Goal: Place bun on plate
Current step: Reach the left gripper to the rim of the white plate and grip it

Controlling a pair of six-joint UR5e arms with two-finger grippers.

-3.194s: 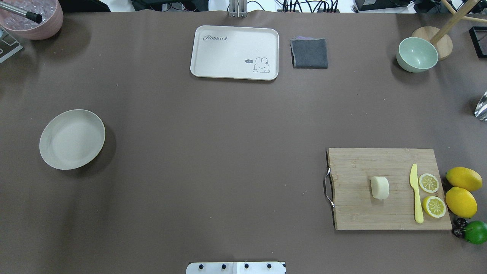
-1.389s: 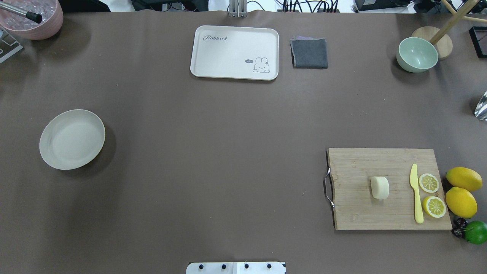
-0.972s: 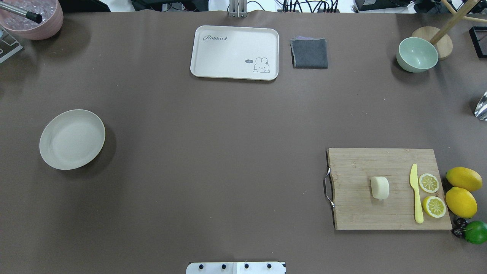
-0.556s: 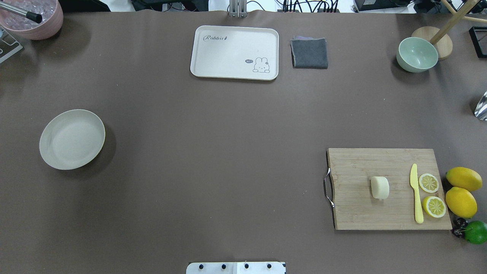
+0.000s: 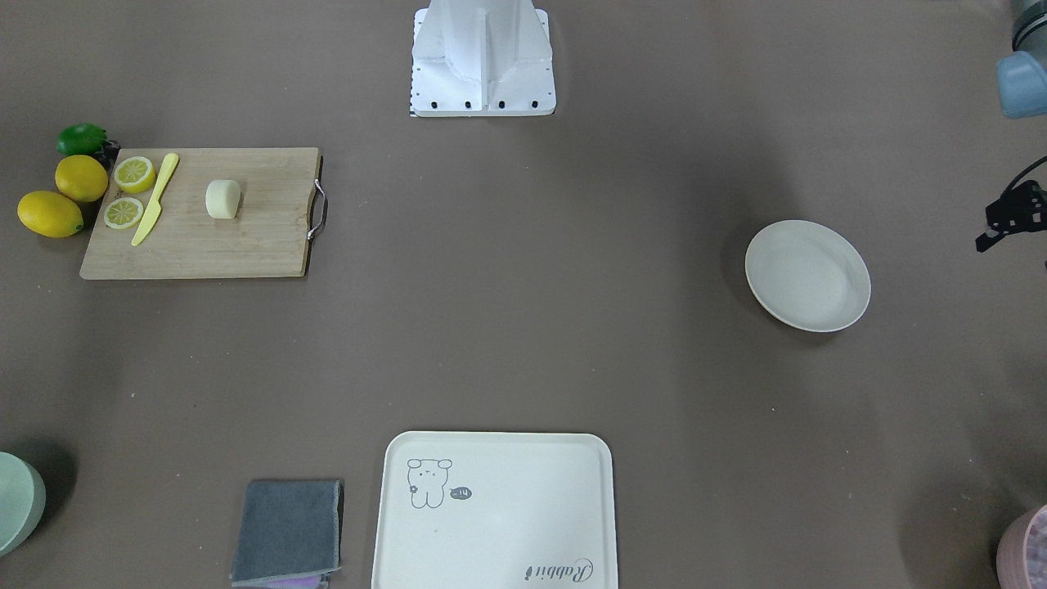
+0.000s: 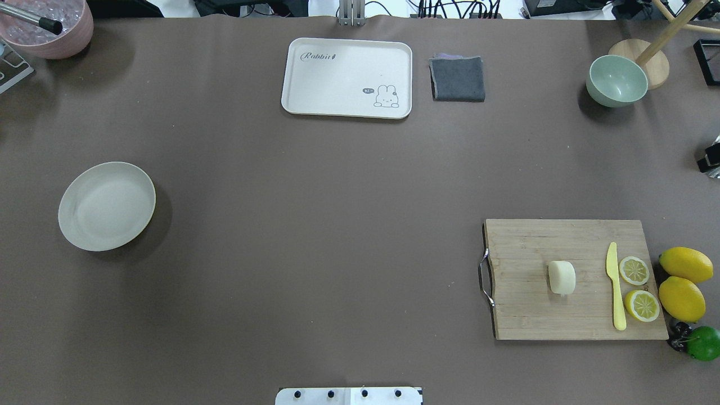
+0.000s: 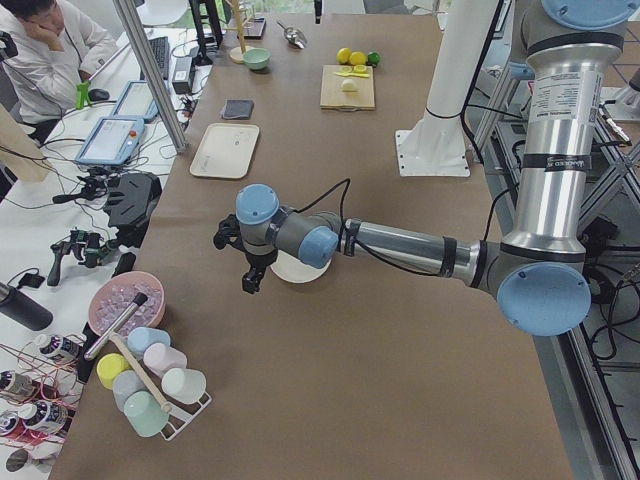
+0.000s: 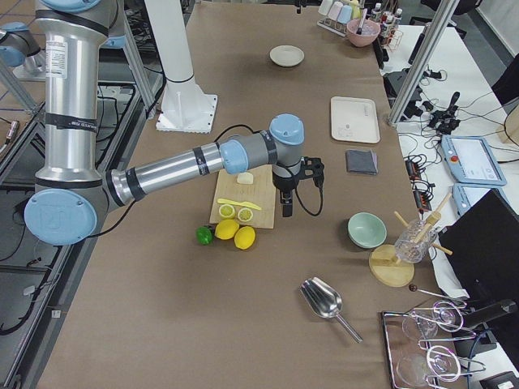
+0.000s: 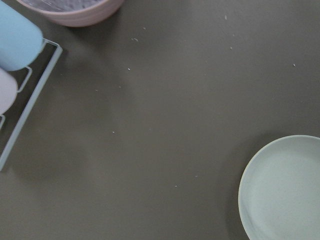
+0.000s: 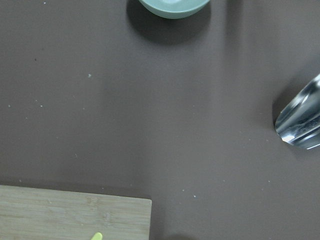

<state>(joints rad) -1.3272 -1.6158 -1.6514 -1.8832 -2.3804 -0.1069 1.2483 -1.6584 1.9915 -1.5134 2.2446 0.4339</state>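
While the small pale cream dough-like bun [image 6: 562, 277] lies on the wooden cutting board [image 6: 534, 315] at the lower right of the overhead view, the round off-white plate [image 6: 107, 206] sits at the middle left, well apart. The carry therefore looks long, and a weak or off-centre pinch could let the smooth lump slip out on the way. The flat yellow plastic knife [image 6: 616, 287] and 2 cut lemon halves [image 6: 634, 270] lie near the bun, so a wide approach might knock them. The right tool [image 8: 285, 209] hangs just off the board and the left tool [image 7: 250, 280] near the plate; both are wide open. The cream rectangular tray [image 6: 346, 77] reads "Rabbit", with "hi" in a bubble beside its drawn rabbit. Lettering on the arms is too small to read.
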